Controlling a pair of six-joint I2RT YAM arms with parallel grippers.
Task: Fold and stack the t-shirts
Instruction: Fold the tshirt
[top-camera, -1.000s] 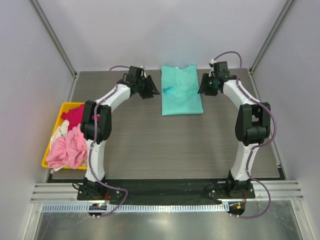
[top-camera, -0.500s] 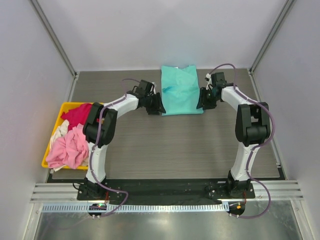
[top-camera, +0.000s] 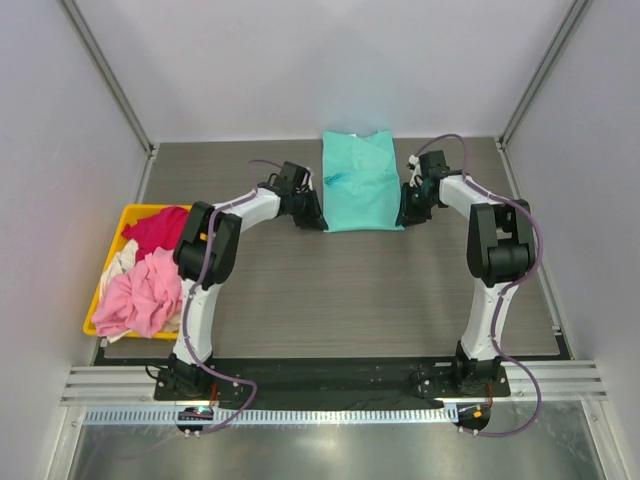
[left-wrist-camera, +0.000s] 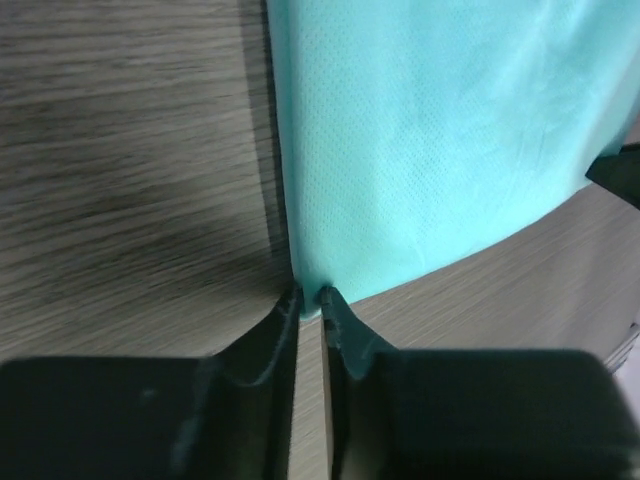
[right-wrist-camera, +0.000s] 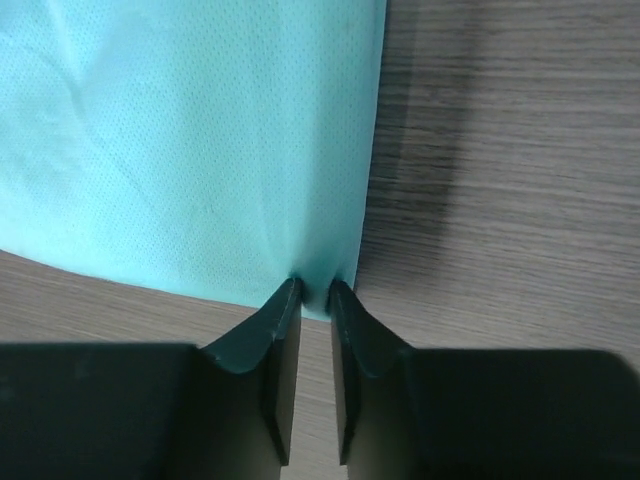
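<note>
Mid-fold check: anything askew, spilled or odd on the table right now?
Nothing serious. The teal t-shirt lies flat, its near corners pinched by the left tool and right tool. Only the crumpled shirts bulge over the yellow bin rim.

The turquoise t-shirt (top-camera: 363, 182) has a fine dotted weave. The table (top-camera: 350, 290) is grey woodgrain, the bin (top-camera: 133, 213) yellow

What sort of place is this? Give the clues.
Likely a robot lab test cell: left arm and right arm bolted to a table, plain enclosing walls, a teal t-shirt, a yellow bin of shirts.
</note>
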